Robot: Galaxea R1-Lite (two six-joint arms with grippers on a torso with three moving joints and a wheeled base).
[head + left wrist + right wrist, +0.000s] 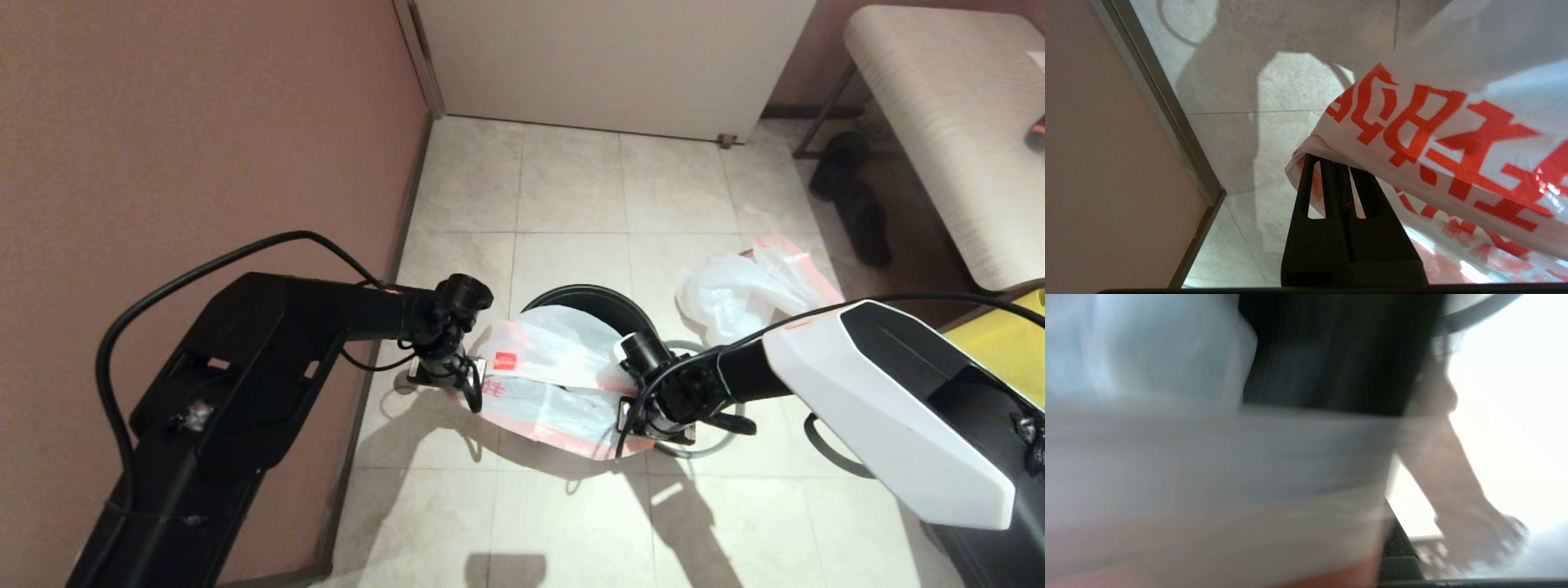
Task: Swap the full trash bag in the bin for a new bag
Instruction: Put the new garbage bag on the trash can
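Note:
The new bag (547, 351), white with red characters and a red square logo, hangs stretched between my two grippers over the front of the bin (608, 298), a small round black wastebasket. My left gripper (472, 390) is shut on the bag's left edge; in the left wrist view its fingers (1312, 179) pinch the pink rim of the new bag (1453, 122). My right gripper (635, 420) holds the bag's right edge. In the right wrist view the bag (1208, 477) covers the lens in front of the bin's dark wall (1331, 355). The full trash bag (731, 298) lies on the floor right of the bin.
A grey ring (718, 445) lies on the tiles under my right wrist. The reddish wall (204, 122) runs close on the left. A door (612, 57) stands behind. Dark shoes (853, 196) and a bench (955, 122) are at the right, with a yellow bag (1008, 343) by my right arm.

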